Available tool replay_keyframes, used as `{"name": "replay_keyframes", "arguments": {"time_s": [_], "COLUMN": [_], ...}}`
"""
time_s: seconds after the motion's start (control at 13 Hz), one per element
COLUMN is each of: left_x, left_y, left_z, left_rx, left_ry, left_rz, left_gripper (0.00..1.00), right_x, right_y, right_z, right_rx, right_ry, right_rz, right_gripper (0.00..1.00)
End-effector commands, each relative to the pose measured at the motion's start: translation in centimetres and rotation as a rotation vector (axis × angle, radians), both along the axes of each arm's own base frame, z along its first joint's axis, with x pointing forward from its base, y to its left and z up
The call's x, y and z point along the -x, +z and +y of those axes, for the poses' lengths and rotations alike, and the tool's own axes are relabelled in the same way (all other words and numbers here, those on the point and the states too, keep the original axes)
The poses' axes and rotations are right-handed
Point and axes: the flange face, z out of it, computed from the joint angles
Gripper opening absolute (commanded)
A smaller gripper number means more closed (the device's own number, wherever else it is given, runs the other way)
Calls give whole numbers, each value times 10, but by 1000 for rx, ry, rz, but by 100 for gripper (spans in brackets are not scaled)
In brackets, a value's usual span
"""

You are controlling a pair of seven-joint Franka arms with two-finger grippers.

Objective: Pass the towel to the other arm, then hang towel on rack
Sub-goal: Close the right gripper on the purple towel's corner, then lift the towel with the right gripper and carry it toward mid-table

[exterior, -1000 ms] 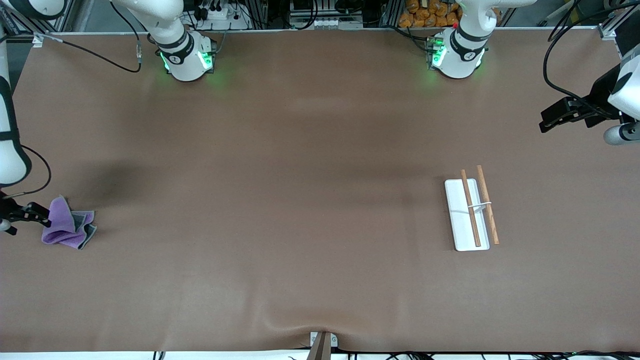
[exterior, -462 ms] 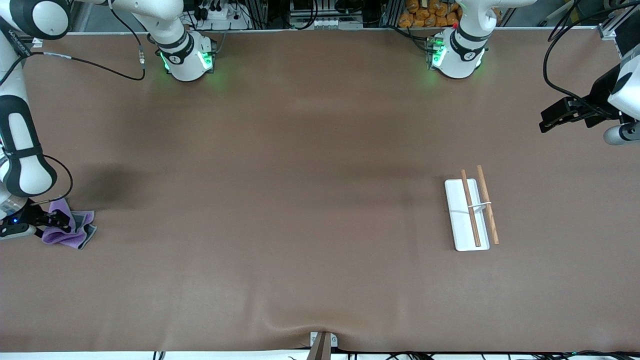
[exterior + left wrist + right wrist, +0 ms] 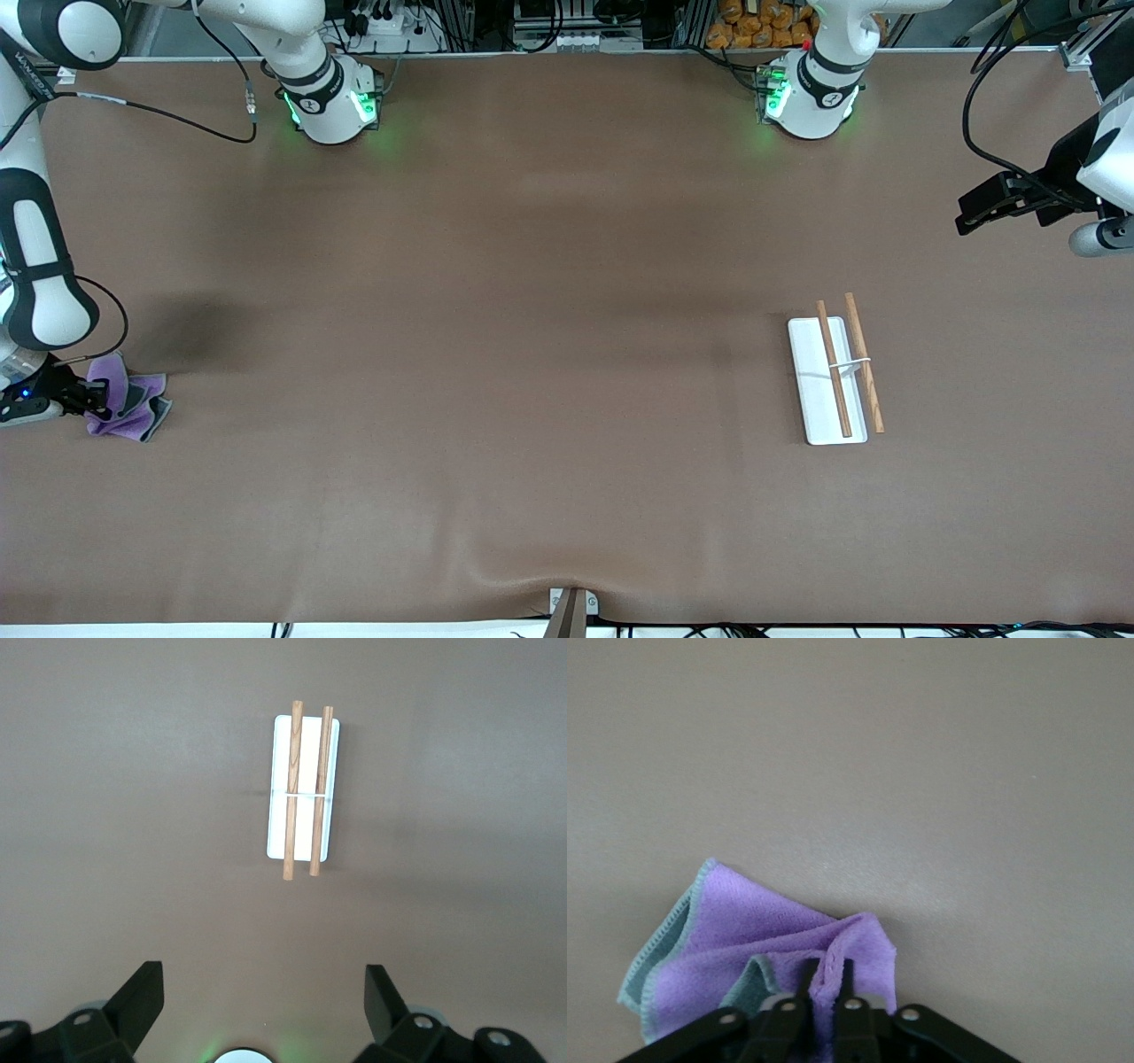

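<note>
The purple towel [image 3: 131,406] with a grey reverse lies crumpled on the table at the right arm's end. My right gripper [image 3: 99,393] is down at it and shut on a raised fold of the towel [image 3: 757,943], which shows pinched between its fingers [image 3: 806,979] in the right wrist view. The rack [image 3: 836,370], a white base plate with two wooden rods, stands toward the left arm's end; it also shows in the left wrist view [image 3: 301,788]. My left gripper [image 3: 972,213] is open and empty, held high over the table's left-arm end, waiting.
Both arm bases [image 3: 330,105] stand along the table's back edge with cables beside them. A small metal bracket [image 3: 571,605] sits at the table's front edge. The brown table surface [image 3: 532,354] stretches between towel and rack.
My right gripper has moved onto the towel and shut on a fold of it; the cloth has bunched up slightly. The left arm has not moved.
</note>
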Motion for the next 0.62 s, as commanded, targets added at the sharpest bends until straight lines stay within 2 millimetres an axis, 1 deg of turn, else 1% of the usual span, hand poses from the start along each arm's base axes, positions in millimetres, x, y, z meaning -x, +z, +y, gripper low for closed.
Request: {"name": "replay_keyframes", "arguments": {"time_s": [0.0,0.08,0.31,0.38,0.46,0.54], "left_x": [3,3,3,3,3,3], "left_y": [3,3,3,3,3,4], "left_z": [2,2,2,2,2,2], "left_rx": [-2,-2,-2,-2,-2,-2], "left_ry": [-20,-20,-20,-20,-20,-20], "left_rz": [2,2,2,2,2,1], "left_gripper": [100,100,100,100,100,100], "right_x": [-16,-22,-23,-24,-21,-16], "right_y": [34,43,59,72,80,97], "right_z": [-1,3,5,10,15,22], "right_rx": [-61,-84,-159,-185,-219,-250], "right_ry": [17,33,-17,-25,-46,-91], "right_rz": [32,54,131,163,209,265], "right_gripper": [0,0,0,0,0,0]}}
